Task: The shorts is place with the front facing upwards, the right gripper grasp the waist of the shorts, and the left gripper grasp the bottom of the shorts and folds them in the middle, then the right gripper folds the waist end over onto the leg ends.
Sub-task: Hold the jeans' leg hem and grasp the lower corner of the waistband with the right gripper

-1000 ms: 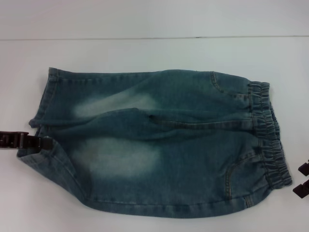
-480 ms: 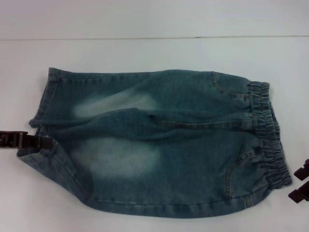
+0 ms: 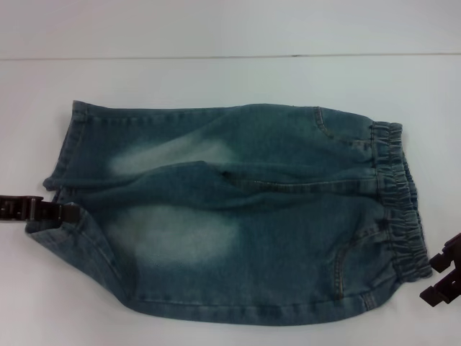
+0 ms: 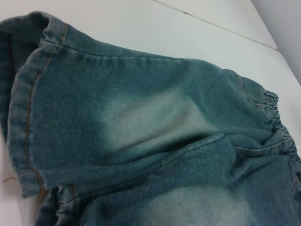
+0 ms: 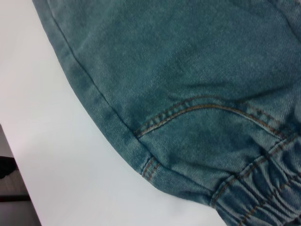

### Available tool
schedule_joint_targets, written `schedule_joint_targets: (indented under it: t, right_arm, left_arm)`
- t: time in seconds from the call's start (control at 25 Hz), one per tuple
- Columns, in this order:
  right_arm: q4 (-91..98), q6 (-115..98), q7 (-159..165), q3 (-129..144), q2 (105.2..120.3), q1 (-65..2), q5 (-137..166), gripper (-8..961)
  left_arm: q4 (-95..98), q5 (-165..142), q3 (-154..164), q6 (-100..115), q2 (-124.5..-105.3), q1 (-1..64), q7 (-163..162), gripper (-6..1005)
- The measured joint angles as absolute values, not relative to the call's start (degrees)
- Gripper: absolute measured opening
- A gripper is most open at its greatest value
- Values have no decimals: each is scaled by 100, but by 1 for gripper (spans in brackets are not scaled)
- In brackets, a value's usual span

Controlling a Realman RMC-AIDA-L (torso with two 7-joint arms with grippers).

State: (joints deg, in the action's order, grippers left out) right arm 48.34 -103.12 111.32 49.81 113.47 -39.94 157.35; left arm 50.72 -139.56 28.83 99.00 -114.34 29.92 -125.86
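White tabletop (image 3: 216,79) fills my head view, with a pale wall band behind it, and the denim shorts (image 3: 238,216) lie flat across the middle, front up, leg hems toward my left side and the elastic waistband (image 3: 400,209) toward my right. My left gripper (image 3: 43,210) sits at the near leg hem (image 3: 54,227), its dark tip touching the cloth edge; it has closed on the fabric and holds it. My right gripper (image 3: 441,277) stands just beside the near corner of the waistband, its two dark fingers apart and nothing visibly between them, so I read it as unclosed and empty. My worry is that the right side pinches only the top layer of elastic, or misses the corner altogether, and the fold then drags the shorts skewed; on the left, a shallow bite on the hem could slip once the lift starts. I also see a ridge of bunched denim along the centre seam (image 3: 288,191), which could make the halves land uneven. From the left wrist camera I get the hem stitching and faded thigh patch (image 4: 150,117) close up, which the head view flattens; the right wrist camera shows the pocket seam (image 5: 207,106) and waist gathers beside bare table, but neither wrist view shows its own fingers.
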Motion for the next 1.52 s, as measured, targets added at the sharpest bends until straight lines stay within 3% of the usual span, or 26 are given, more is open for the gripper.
schedule_joint_targets:
  t: [0.72, 1.0, 1.2, 1.52]
  right_arm:
    - [4884, -10243, 10925, 4607, 11315, -3944, 15288, 826]
    - [4839, -10202, 10783, 4561, 11378, -3930, 15202, 804]
    - [4834, -10205, 10755, 4597, 11410, -3929, 15232, 579]
    - [4839, -10202, 10751, 4596, 11415, -3929, 15243, 400]
  left_arm:
    - [5053, -13957, 2891, 9861, -11454, 2989, -12578, 14]
    - [5053, -13957, 2888, 9849, -11471, 3004, -12543, 14]
    - [5053, -13957, 2882, 9834, -11471, 2999, -12536, 14]
    - [5049, -13957, 2883, 9826, -11470, 2997, -12533, 14]
